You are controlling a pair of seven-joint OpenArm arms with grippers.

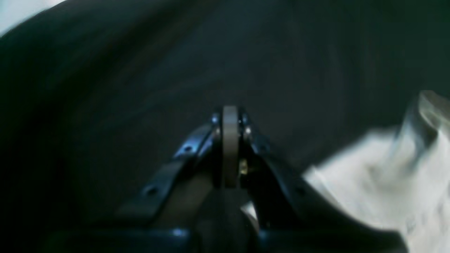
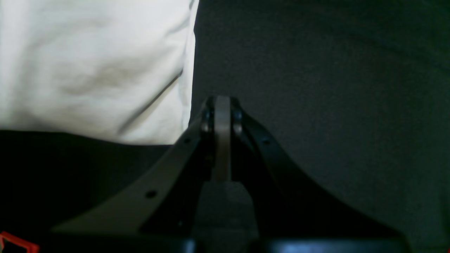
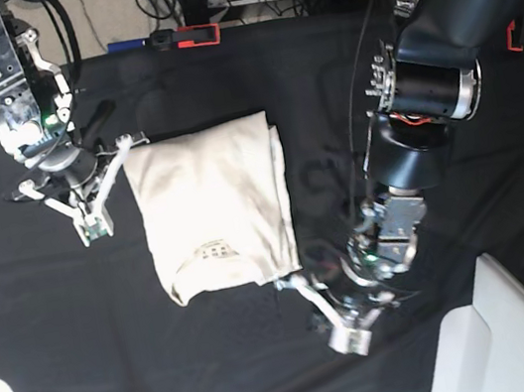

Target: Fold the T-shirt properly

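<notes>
**Jaws shut, shirt folded**

Both jaws are closed and hold nothing. Right gripper [image 3: 93,227] sits beside the T-shirt [image 3: 213,204], folded lengthwise on the black counter [image 3: 464,323]; left gripper [image 3: 349,334] hovers near its collar corner. Next, likely no further fold, just both arms lifting away.

The left arm [image 3: 437,36] is built of thick, rounded dark blue-black housings with a silver ring at one joint, and black cables run alongside it. The right arm [image 3: 21,90] is slimmer, grey metal with exposed parts, black cables and a small green light. Each end effector has dark, curved fingers dotted with small screw holes and pale grey pads: left end effector [image 1: 230,116], right end effector [image 2: 222,105].
</notes>
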